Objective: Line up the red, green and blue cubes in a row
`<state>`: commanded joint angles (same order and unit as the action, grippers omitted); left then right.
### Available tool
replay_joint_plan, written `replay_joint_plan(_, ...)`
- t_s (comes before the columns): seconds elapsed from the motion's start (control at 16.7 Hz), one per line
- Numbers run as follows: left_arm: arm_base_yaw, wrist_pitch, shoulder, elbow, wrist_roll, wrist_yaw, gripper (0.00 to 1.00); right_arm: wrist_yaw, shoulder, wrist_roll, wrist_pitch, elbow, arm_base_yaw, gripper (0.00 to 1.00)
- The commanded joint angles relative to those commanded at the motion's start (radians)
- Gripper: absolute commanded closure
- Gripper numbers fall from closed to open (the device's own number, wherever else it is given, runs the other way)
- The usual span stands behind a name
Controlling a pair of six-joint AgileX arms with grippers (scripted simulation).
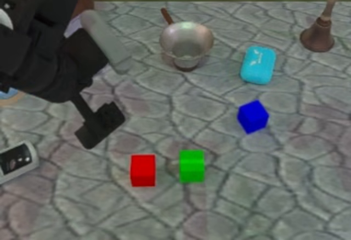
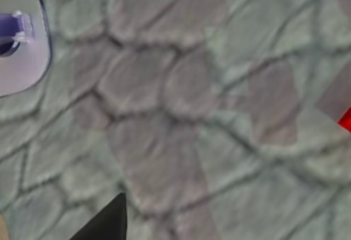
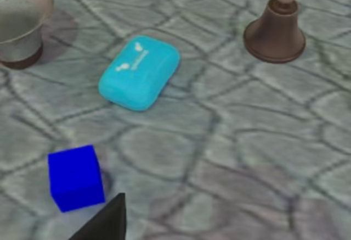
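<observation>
The small matte red cube and green cube sit side by side at lower centre; the deep blue cube lies apart, up and right — out of line. The left gripper hovers upper-left of red; its opening — cannot tell.

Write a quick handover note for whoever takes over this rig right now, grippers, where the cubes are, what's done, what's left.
Left gripper: above the table, up and left of the red cube, holding nothing.
Right arm: out of the top view; its wrist camera looks at the blue cube.
Done: red cube and green cube sit side by side with a small gap.
Left: the blue cube lies apart, up and right of green, below the cyan block. Bring it into line to the right of green.
</observation>
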<state>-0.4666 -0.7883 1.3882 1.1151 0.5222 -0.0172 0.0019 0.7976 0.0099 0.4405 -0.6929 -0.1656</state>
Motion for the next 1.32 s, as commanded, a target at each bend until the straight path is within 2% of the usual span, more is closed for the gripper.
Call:
replay_joint_plan(0.42, 0.273, 0.366, -0.729, -0.619, -0.258, -0.002, 0.0, -0.002, 0.771, 0.009, 0.408, -0.595, -0.137, 0.0)
replay_joint_plan(0.66, 0.385, 0.557, -1.058, -0.887, -0.383, 0.003, 0.0, -0.002, 1.115, 0.012, 0.592, -0.891, -0.202, 0.0)
replay_joint_plan(1.02, 0.478, 0.763, -1.353, -1.095, -0.507, 0.015, 0.0, 0.001, 1.428, 0.015, 0.755, -1.178, -0.264, 0.0)
replay_joint_plan(1.32, 0.487, 0.788, -1.388, -1.115, -0.522, 0.017, 0.0, 0.002, 1.463, 0.015, 0.773, -1.21, -0.271, 0.0)
